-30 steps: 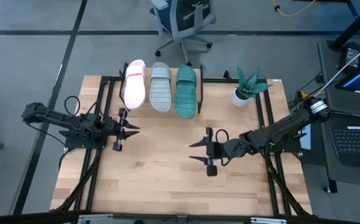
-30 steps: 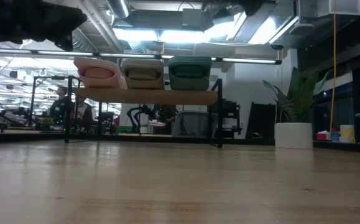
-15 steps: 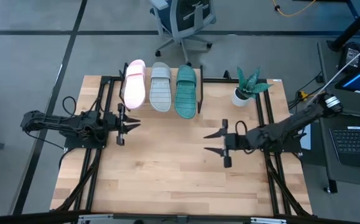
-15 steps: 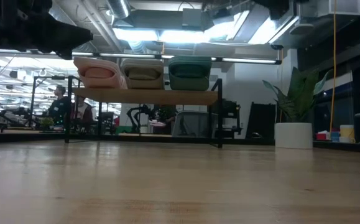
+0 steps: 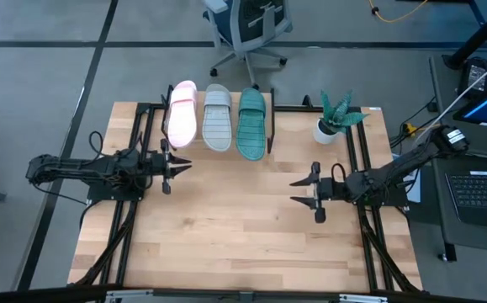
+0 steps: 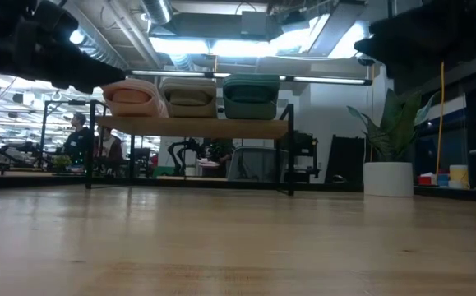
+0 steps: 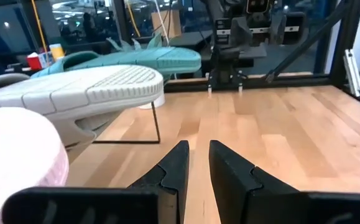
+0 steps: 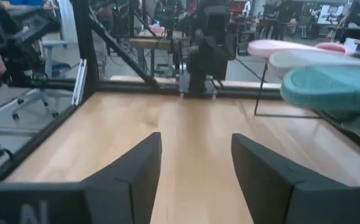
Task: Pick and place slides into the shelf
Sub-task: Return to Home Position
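Three slides lie side by side, soles down, on the shelf at the table's far side: pale pink (image 5: 182, 114), grey (image 5: 218, 118) and teal green (image 5: 251, 124). From table height their ends (image 6: 190, 97) sit on the shelf's light plank (image 6: 192, 128), which stands on thin black legs. My left gripper (image 5: 179, 164) hovers just near of the pink slide, empty, fingers a narrow gap apart (image 7: 199, 165). My right gripper (image 5: 297, 190) hovers over the table's right half, open and empty (image 8: 196, 155), well away from the shelf.
A potted plant (image 5: 336, 118) stands at the far right corner of the table. Black frame rails (image 5: 134, 151) run along both table sides. An office chair (image 5: 247, 29) is beyond the far edge and a laptop (image 5: 479, 189) to the right. Bare wood (image 5: 226, 227) fills the middle and near part.
My right gripper has drawn back level toward the table's right edge, staying open. My left gripper has shifted slightly toward the far edge. The three slides have stayed in place on the shelf.
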`<move>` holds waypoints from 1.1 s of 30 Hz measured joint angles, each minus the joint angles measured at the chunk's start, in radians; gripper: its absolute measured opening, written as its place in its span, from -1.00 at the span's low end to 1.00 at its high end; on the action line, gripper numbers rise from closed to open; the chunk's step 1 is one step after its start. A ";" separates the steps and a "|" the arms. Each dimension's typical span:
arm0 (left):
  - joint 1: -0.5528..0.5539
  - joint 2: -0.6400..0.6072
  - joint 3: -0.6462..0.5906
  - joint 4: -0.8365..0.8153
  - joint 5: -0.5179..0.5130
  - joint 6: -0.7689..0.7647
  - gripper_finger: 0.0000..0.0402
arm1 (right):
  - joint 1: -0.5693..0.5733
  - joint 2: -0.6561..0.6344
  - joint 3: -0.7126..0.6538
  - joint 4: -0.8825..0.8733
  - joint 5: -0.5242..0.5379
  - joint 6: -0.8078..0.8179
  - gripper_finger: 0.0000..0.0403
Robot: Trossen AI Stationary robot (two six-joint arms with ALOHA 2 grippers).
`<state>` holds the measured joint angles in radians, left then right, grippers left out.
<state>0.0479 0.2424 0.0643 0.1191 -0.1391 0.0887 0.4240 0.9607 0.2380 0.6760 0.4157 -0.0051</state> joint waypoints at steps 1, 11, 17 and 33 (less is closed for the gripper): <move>0.003 0.000 0.000 -0.006 0.000 -0.001 -0.71 | 0.000 -0.001 -0.011 0.002 0.000 0.000 -0.03; 0.006 0.000 0.000 -0.011 0.000 -0.008 -0.71 | -0.007 -0.254 -0.074 -0.006 0.019 -0.159 -0.03; 0.006 0.000 0.000 -0.011 0.000 -0.008 -0.71 | -0.007 -0.493 -0.074 -0.289 -0.007 -0.125 -0.03; 0.006 0.000 0.000 -0.011 -0.001 -0.007 -0.71 | -0.006 -0.576 -0.229 -0.208 -0.080 -0.161 -0.03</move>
<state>0.0540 0.2424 0.0643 0.1079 -0.1398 0.0814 0.4175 0.3845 0.0086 0.4683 0.3355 -0.1662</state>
